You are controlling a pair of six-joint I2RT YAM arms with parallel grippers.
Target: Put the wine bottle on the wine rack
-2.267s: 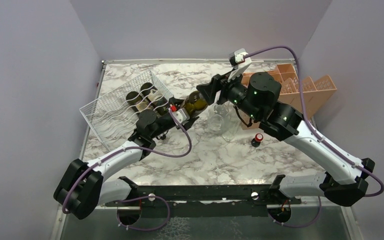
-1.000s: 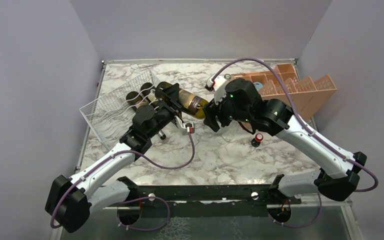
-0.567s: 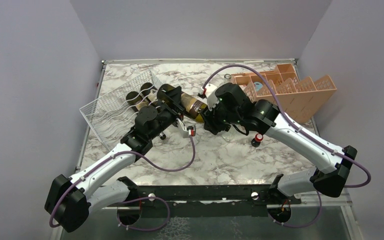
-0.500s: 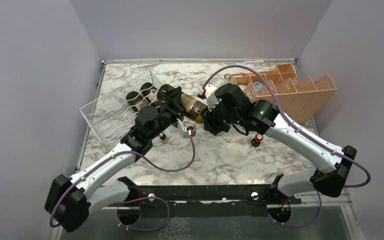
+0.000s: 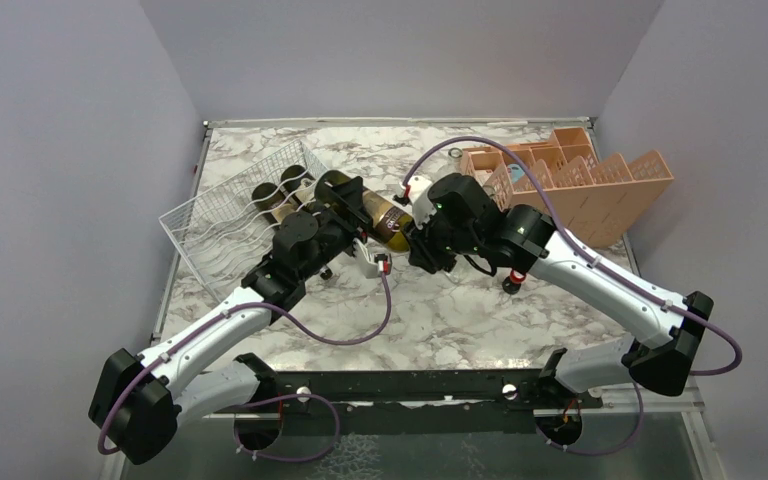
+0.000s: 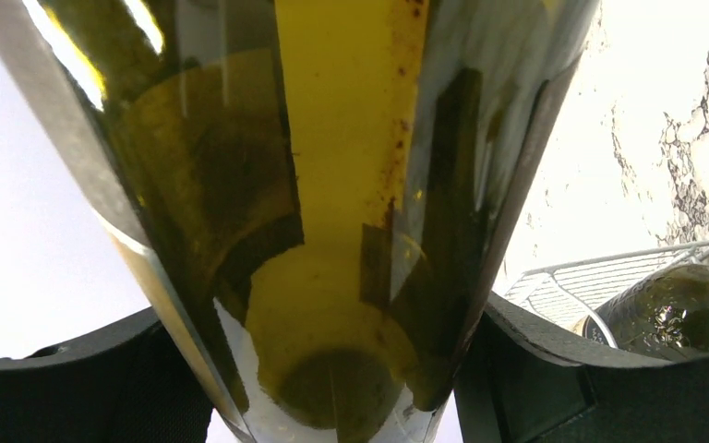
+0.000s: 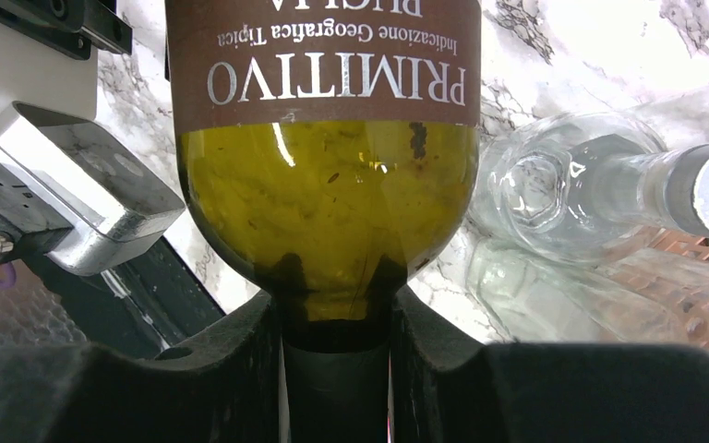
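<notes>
Marble-patterned bench (image 5: pixel 440 320), plain grey walls on three sides. The wine bottle (image 5: pixel 375 212) is held off the surface between the two arms. It lies slantwise, base end at the right edge of the rack (image 5: pixel 222 225) and neck pointing toward the right arm. The left pincer (image 5: pixel 340 203) is clamped across the wide green body; from its wrist, glass fills the whole gap between the fingers (image 6: pixel 65 388). The right pincer (image 5: pixel 422 240) is closed tight on the neck just under the shoulder, its pads (image 7: pixel 231 369) pressed against either side. A brown label (image 7: pixel 323 65) reads PRIMITIVO. Dark bottles (image 5: pixel 266 193) lie in the rack's cradles. Clear bottles (image 7: pixel 572 185) stand on the bench just beside the held one, with an orange crate (image 5: pixel 585 180) beyond them. A small red-capped bottle (image 5: pixel 516 277) stands by the right arm.
</notes>
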